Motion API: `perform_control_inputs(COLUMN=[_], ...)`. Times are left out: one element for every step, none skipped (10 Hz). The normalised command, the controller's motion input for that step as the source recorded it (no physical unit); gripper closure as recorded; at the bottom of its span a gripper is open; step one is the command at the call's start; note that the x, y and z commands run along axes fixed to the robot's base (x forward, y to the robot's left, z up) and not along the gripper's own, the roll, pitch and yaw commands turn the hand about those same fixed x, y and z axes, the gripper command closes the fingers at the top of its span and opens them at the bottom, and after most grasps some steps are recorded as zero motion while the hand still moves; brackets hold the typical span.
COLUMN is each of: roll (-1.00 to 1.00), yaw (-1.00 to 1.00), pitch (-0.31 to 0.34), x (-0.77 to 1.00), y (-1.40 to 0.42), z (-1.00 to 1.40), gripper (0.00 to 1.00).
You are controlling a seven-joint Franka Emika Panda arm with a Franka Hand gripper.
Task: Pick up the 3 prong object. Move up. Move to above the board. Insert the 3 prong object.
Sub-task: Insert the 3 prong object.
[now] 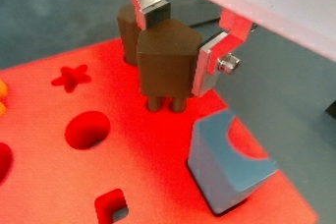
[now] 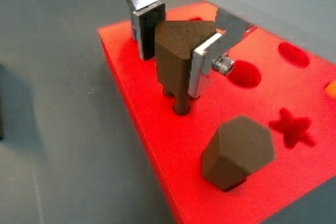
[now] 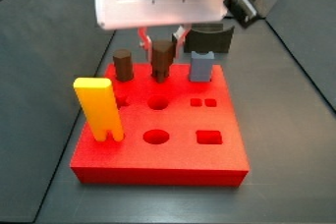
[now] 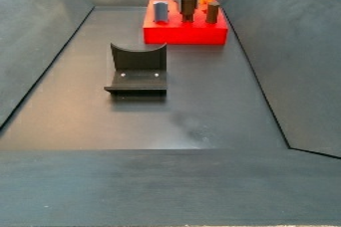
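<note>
The 3 prong object (image 1: 164,66) is a brown upright block with thin prongs at its lower end. It stands between the fingers of my gripper (image 1: 182,56), which is shut on it. It also shows in a wrist view (image 2: 174,56) and in a side view (image 3: 161,59). Its prongs reach down to the surface of the red board (image 1: 53,169) near one edge, and their tips look set in small holes; the block's body stays a little above the board. The board also shows in both side views (image 3: 157,159) (image 4: 186,34). My gripper (image 2: 172,69) hangs over the board's far part (image 3: 164,46).
On the board stand a stubby dark brown peg (image 2: 237,154) (image 3: 122,68), a grey-blue notched block (image 1: 226,164) (image 3: 201,66) and a tall yellow forked block (image 3: 96,110). A star hole (image 1: 71,76) and round holes lie nearby. The fixture (image 4: 136,70) stands on the dark floor.
</note>
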Motion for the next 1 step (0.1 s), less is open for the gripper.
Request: perform_control_inputs(roll=[0.0], yaw=[0.0], pitch=[0.0], x=[0.0], y=[0.0], z=[0.0], gripper=[1.0])
